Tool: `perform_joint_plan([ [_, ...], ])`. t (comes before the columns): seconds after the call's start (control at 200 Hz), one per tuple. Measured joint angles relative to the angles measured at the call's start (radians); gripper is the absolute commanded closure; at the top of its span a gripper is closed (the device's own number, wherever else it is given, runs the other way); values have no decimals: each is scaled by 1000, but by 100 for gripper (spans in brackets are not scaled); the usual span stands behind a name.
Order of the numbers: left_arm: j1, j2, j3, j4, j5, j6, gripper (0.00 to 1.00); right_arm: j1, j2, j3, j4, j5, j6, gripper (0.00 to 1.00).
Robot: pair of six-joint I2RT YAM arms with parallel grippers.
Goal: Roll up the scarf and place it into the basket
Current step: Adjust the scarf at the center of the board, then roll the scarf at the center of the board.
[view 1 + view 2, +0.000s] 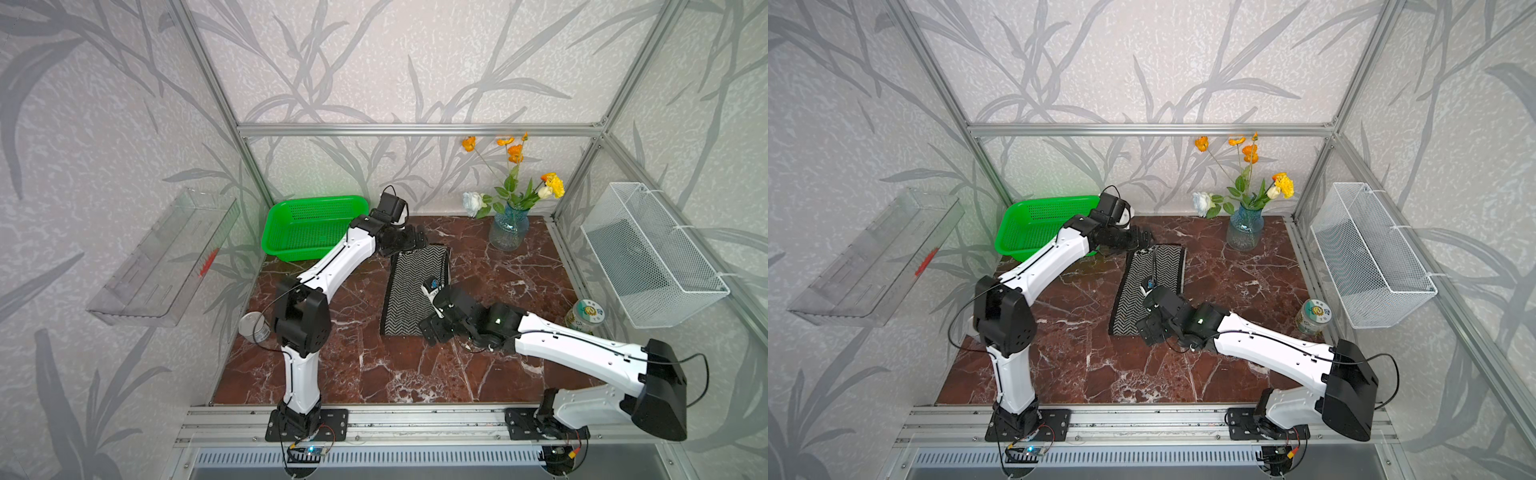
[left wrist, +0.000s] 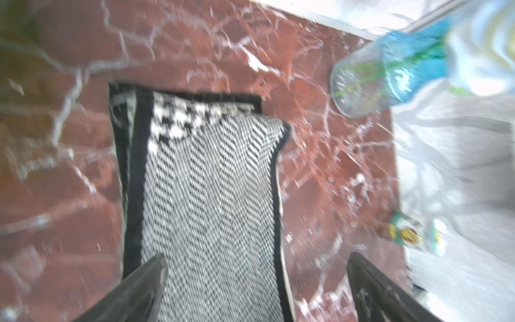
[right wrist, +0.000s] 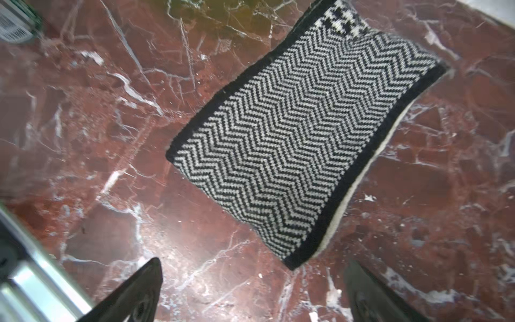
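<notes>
Red-brown marble tabletop (image 1: 374,374) inside a wallpapered, aluminium-framed cell, shown in both top views. The scarf (image 1: 409,291) lies flat and folded at the table's centre, herringbone face up, with a strip of houndstooth showing at its 12 o'clock end; no roll has been formed. The basket (image 1: 309,237) stands empty at 10 o'clock, well apart from the scarf.

The left gripper (image 2: 256,259) hangs over the 12 o'clock end, fingers spread and empty. The right gripper (image 3: 253,264) is just off the 5 o'clock corner, also spread and grasping nothing.

Judged step: start of rolling. The next move probably calls for pinching one short end squarely across its width and turning it over onto itself.

Edges: black edging on the long sides, with a cream border along the 3 o'clock side. Bare marble lies open at 6 o'clock. The vase (image 1: 509,230) at 1 o'clock and the can (image 1: 585,316) at 4 o'clock limit sideways travel.
</notes>
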Motion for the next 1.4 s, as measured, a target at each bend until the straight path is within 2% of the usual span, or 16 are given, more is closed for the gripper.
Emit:
perform_joint_plan([
  [0.095,-15,-124,-280,154,52,-112,0,-1,26,-16,3,51,-89,1],
  [0.22,-51,-174,-579,326,95,-251,0,-7,83,-18,30,73,-193,1],
  [0.365,-84,-181,-767,462,113,-354,0,-16,176,-18,72,67,-262,1],
  [0.505,-79,-210,-830,561,108,-398,0,-19,265,-16,76,53,-282,1],
  [0.755,13,-180,-840,639,175,-412,0,-23,320,22,133,32,-290,0],
  [1.12,141,-169,-748,507,181,-343,0,-21,450,46,130,9,-325,1],
  [1.24,166,-160,-730,484,187,-330,0,-23,475,74,131,8,-330,6],
  [1.405,186,-159,-730,475,202,-322,0,-23,525,126,141,-6,-329,23],
])
